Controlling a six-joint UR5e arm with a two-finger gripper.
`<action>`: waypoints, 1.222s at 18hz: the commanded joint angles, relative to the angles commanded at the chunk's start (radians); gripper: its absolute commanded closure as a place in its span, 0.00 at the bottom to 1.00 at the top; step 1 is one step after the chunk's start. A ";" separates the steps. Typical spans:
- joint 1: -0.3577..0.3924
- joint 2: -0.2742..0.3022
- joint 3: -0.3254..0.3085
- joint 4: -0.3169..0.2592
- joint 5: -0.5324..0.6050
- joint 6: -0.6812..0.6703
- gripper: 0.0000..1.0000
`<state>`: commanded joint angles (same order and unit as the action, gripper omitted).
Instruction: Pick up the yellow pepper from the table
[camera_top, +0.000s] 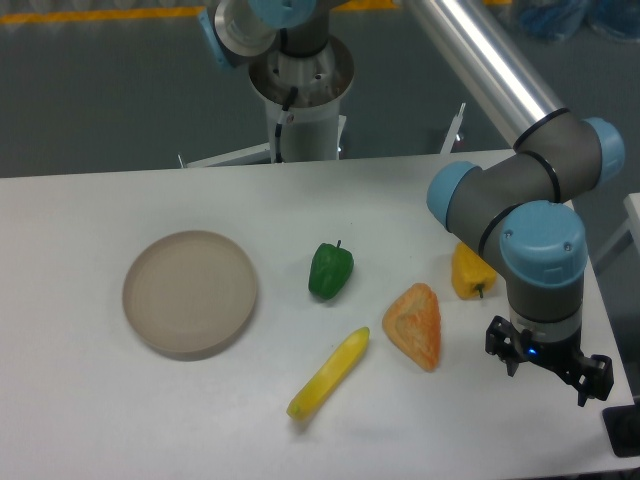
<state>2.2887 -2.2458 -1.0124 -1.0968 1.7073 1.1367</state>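
Yellow pepper: on the white table, toward the right side; upper part hidden behind the arm's grey-and-blue wrist joint; dark stem pointing down and right; nothing gripping it.
Gripper: black, two-fingered, hanging below the wrist near the table's right front corner, lower right of the yellow pepper and apart from it; fingers spread, with a visible gap and nothing held between them.
Orange wedge: triangular, lying flat just left of the yellow pepper, close to it but not touching.
Yellow corn-like piece: long and slender, lying on a diagonal, upper end near the wedge's left edge.
Green pepper: near the table's middle, stem up, above the corn-like piece and well apart from the yellow pepper.
Round beige plate: flat on the left part of the table, nothing on it.
Arm base: mounted behind the far table edge, with a silver tube running down to the right toward the wrist.
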 joint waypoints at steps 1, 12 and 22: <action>0.000 0.002 0.000 0.000 0.006 0.000 0.00; 0.194 0.323 -0.401 -0.040 -0.084 -0.153 0.00; 0.452 0.477 -0.667 -0.063 -0.419 -0.198 0.00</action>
<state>2.7412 -1.7687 -1.6796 -1.1597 1.2887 0.9388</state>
